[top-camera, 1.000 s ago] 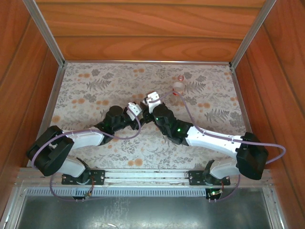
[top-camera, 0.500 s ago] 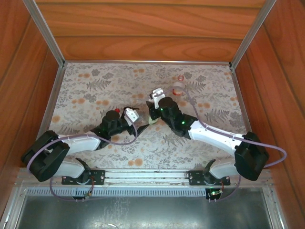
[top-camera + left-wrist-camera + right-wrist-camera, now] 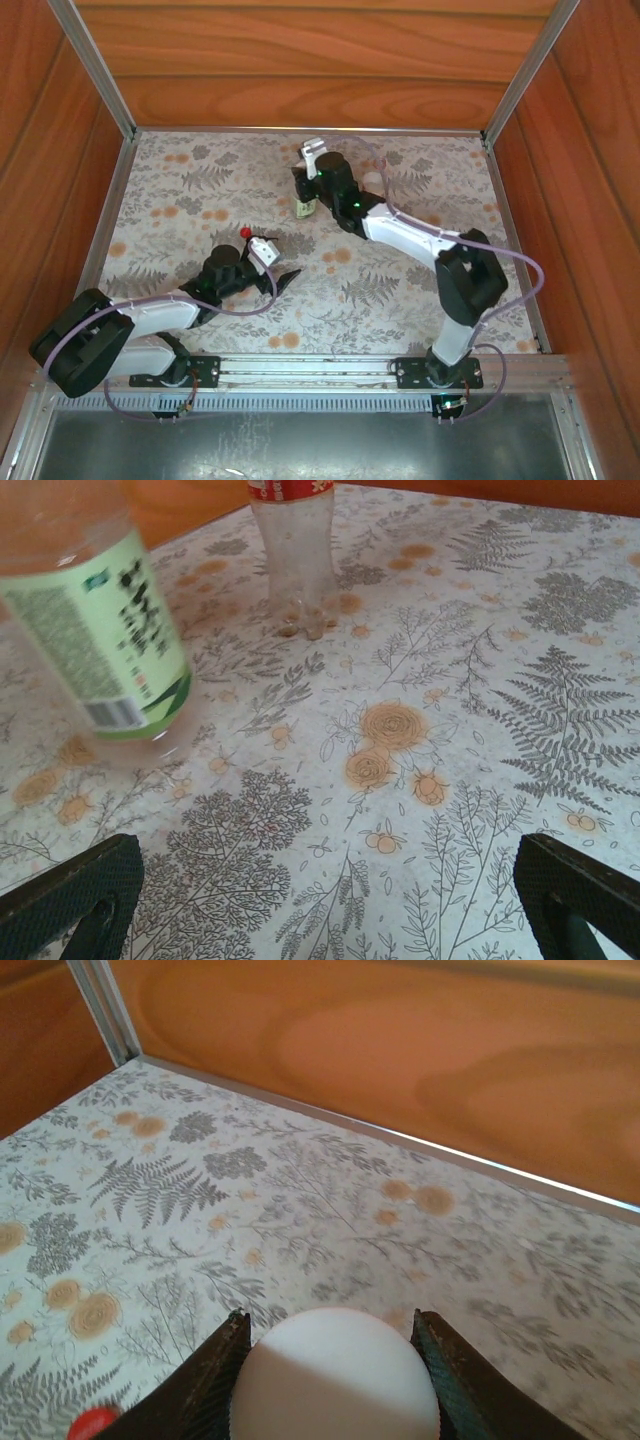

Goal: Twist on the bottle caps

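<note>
**L pincer** [image 3: 280,279]: jaws wide apart, nothing btwn them. Sits low over the counter [image 3: 170,190], front-left area. In its wrist view the two dark fingers [image 3: 70,905] sit at the bottom corners w/ bare fern-print surface btwn.

**Red cap** [image 3: 246,232]: lies on the counter just behind the L wrist, not touching the pincer.

**R pincer** [image 3: 302,197]: arm stretched out to mid-back of the counter. Jaws clamped on the white cap [image 3: 335,1380], one dark finger against each side. Wood back wall [image 3: 450,1060] lies beyond.

**Green-label bottle** [image 3: 305,211]: directly under the R pincer from above. In the L wrist view it's at upper left and blurred, clear body w/ green-yellow label. Can't tell if its base touches the counter.

**Short bottle** [image 3: 293,540]: clear w/ reddish band, upright on the counter. Farther back than the green-label bottle and apart from it. Top is cut off by the frame edge.
</note>
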Robot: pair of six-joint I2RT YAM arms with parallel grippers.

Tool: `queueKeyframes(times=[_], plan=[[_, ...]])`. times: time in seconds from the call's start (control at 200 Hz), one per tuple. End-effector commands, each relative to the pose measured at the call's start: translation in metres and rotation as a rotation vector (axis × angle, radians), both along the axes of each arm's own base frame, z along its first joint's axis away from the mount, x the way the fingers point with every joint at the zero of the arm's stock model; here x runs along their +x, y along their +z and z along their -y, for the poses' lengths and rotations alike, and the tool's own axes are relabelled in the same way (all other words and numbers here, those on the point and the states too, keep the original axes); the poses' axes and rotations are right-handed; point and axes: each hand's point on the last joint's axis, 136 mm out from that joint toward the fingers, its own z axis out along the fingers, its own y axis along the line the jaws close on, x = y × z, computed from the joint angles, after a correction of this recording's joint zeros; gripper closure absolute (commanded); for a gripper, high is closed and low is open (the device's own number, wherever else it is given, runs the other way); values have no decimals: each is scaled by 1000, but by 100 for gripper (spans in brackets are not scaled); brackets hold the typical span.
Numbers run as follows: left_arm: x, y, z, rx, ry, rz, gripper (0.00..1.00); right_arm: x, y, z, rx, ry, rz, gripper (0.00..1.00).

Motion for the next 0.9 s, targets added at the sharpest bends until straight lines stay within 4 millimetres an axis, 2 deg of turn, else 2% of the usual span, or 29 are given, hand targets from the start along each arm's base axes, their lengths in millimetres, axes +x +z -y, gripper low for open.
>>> queueKeyframes(times=[0.0, 0.185, 0.38, 0.475, 0.57, 0.745, 0.895], plan=[[4, 7, -5, -22, 31, 14, 0, 17, 1, -13, 13, -22, 13, 98], [4, 6, -8, -22, 37, 12, 0, 43, -11, -25, 0, -73, 23, 99], [5, 7, -9, -26, 38, 10, 0, 52, -25, -34, -12, -70, 11, 98], [5, 7, -10, -29, 42, 6, 0, 50, -25, -34, -11, -66, 8, 89], [6, 7, -10, -32, 45, -1, 0, 48, -22, -32, -5, -66, 14, 75], [8, 9, -9, -36, 47, -5, 0, 44, -4, -31, 23, -56, 35, 48], [9, 10, -8, -41, 42, -8, 0, 36, 15, -29, 44, -30, 55, 33]])
